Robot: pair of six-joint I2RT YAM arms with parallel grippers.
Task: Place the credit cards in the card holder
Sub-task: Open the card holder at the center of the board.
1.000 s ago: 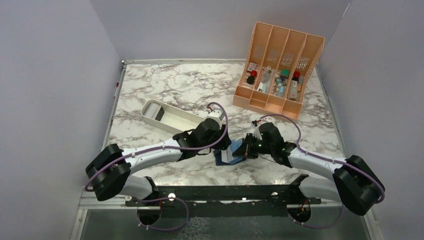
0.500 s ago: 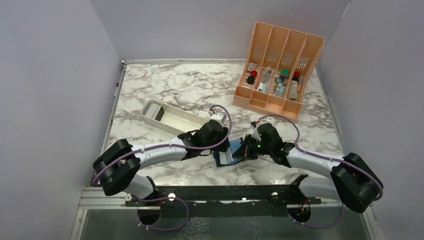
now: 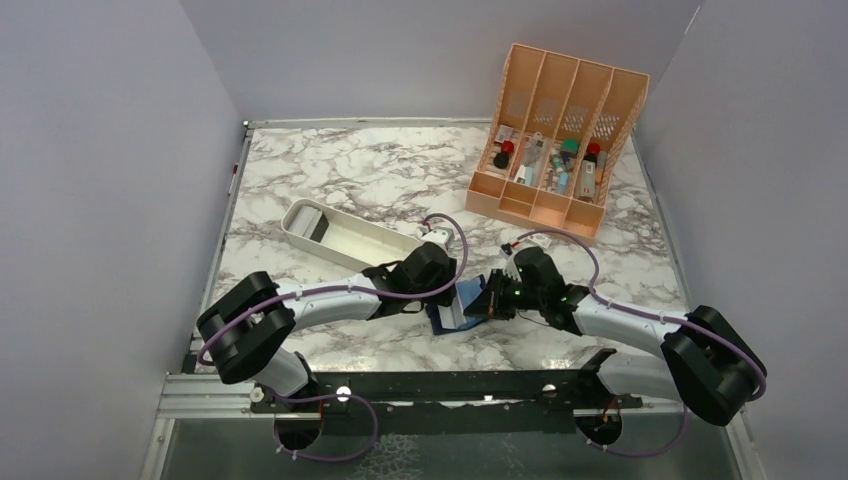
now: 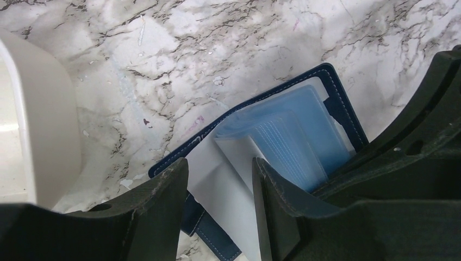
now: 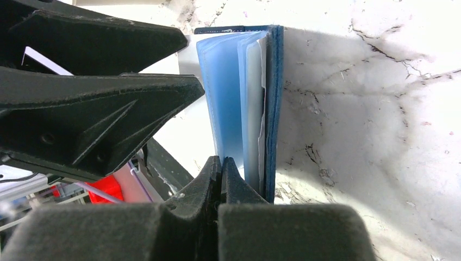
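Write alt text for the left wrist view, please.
A navy card holder sits open on a marble table, its pale blue sleeves fanned. A white sheet shows between the fingers of the left gripper; a white tray sits at left.

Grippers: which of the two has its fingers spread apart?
The left gripper: its fingers stand apart above the card holder, while the right gripper has them pressed together.

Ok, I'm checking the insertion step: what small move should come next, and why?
Probably close the left gripper on the white leaf between its jaws: the card holder is open, and the right gripper pinches one of its leaves aside.
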